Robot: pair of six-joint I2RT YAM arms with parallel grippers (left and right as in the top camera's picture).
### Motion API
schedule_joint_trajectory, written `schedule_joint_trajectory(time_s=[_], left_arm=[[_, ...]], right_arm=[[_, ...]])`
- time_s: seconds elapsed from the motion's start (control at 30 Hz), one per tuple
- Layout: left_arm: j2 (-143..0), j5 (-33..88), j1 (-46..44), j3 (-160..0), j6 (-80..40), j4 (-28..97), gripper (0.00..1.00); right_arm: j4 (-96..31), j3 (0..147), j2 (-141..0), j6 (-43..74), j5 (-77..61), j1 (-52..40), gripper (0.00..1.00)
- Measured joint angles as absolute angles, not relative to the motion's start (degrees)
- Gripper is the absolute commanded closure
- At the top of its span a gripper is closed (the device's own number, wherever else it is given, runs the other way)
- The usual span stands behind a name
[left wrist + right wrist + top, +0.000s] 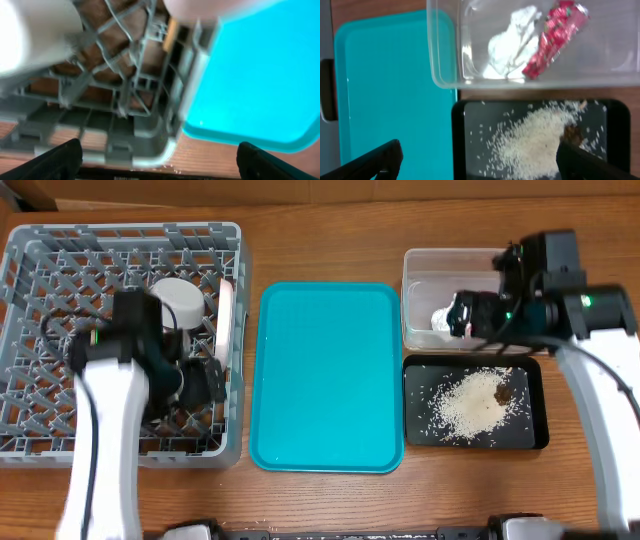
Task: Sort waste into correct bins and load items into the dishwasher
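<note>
The grey dish rack stands at the left. A round whitish dish and a pale dish on edge sit in it. My left gripper hangs open and empty over the rack's near right corner, fingers wide. The clear tub holds the white tissue and the red wrapper. The black tray holds the rice and the brown scrap. My right gripper is open and empty above both bins. The chopsticks are out of view.
The large teal tray lies between the rack and the bins, with nothing on it; it also shows in the left wrist view and the right wrist view. The wooden table surrounds everything.
</note>
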State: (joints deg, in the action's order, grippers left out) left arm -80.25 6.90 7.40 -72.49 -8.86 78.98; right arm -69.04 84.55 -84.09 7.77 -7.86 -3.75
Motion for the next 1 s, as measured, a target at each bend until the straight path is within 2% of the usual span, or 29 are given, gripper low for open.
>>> schedule_joint_trajectory(time_s=[0.1, 0.2, 0.27, 0.37, 0.57, 1.0], left_arm=[[-64.6, 7.7, 5.6, -63.8, -7.5, 70.3, 0.0], [-48.6, 8.3, 4.0, -58.0, -6.9, 65.4, 0.0], [-37.5, 8.6, 3.7, -55.4, -7.2, 63.3, 0.0], [-28.3, 9.0, 3.7, -54.2, -9.3, 60.2, 0.0], [-20.2, 9.0, 3.7, -54.1, -10.9, 62.2, 0.0], [-20.0, 9.0, 3.7, -53.6, -11.7, 74.8, 0.0]], right_arm=[[-63.4, 77.3, -75.1, 8.6, -7.5, -3.7, 0.0], [-58.6, 69.1, -59.7, 9.4, -7.1, -3.7, 0.0], [-58.2, 65.9, -51.2, 9.6, -6.6, -3.7, 0.0], [-59.5, 63.4, -42.7, 9.9, -5.9, -3.7, 0.0], [-64.5, 62.4, -37.7, 10.3, -5.5, -3.7, 0.0], [-66.0, 62.3, -37.7, 10.3, -5.5, -3.7, 0.0]])
